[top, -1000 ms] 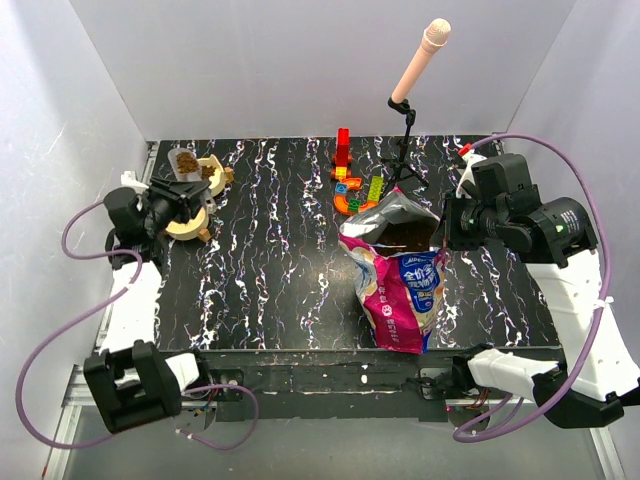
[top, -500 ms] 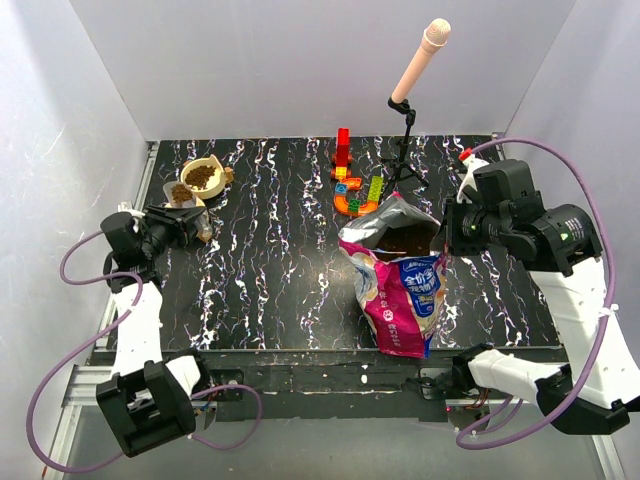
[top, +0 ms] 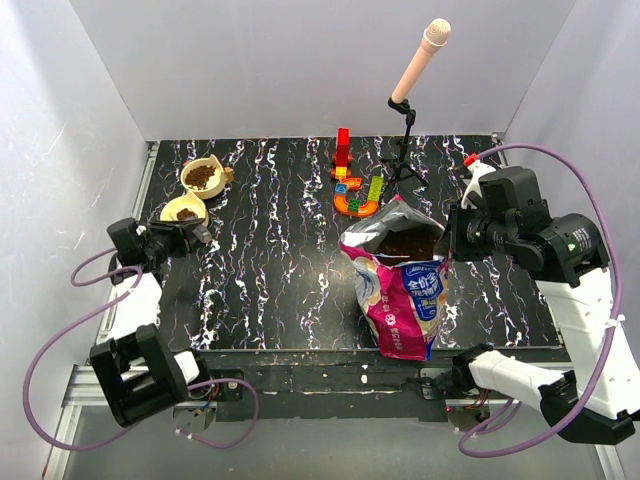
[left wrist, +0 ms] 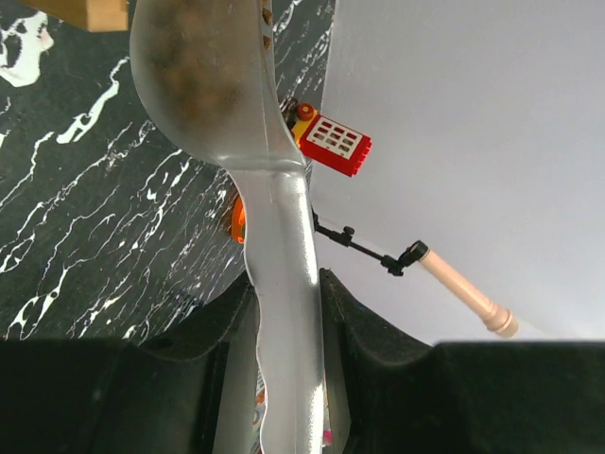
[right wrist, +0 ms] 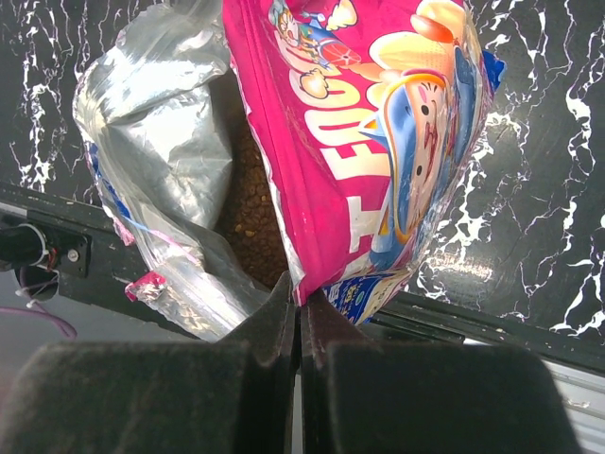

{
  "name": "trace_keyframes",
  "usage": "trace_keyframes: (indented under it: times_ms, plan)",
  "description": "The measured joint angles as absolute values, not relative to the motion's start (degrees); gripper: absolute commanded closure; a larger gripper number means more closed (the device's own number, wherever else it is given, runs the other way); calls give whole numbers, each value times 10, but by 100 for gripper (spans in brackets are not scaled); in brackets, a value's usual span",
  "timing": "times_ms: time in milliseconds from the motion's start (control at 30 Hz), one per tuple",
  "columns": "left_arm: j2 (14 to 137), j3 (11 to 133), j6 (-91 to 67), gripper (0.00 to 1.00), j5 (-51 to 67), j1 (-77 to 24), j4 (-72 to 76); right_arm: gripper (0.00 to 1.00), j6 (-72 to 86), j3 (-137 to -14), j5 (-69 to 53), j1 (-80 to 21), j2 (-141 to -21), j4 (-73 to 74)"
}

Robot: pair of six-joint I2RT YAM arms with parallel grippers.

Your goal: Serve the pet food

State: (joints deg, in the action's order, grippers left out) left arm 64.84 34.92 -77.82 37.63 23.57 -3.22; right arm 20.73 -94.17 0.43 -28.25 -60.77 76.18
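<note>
The pet food bag (top: pixel 402 300), white, blue and pink, stands open at the table's centre right, with brown kibble (top: pixel 405 243) showing inside. My right gripper (top: pixel 447 240) is shut on the bag's right rim. In the right wrist view its jaws (right wrist: pixel 301 291) pinch the pink edge (right wrist: pixel 359 142) beside the kibble (right wrist: pixel 250 203). My left gripper (top: pixel 190 236) is at the left edge, shut on the handle of a translucent scoop (left wrist: pixel 203 76) that holds kibble. Two tan bowls hold kibble, the near one (top: pixel 185 208) just beyond the scoop and the far one (top: pixel 203 176) behind it.
Bright toy blocks (top: pixel 352 185) lie at the back centre, and a red one (left wrist: pixel 331 142) shows in the left wrist view. A microphone on a small stand (top: pixel 405 110) rises behind the bag. White walls close three sides.
My left arm has pulled back toward the near left, and the scoop's head is down at the near bowl. The near bowl now shows kibble. My right arm has shifted slightly, still holding the bag.
</note>
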Motion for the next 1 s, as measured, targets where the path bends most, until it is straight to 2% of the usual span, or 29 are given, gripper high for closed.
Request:
trace_keyframes:
  times_ms: [367,1000]
  plan:
    - [748,374,-823,100,363,236,-24,99,207,-940,18,-283,-603,762]
    - [869,611,-894,100,331,238,-296,99,207,-931,32,-283,-591,759]
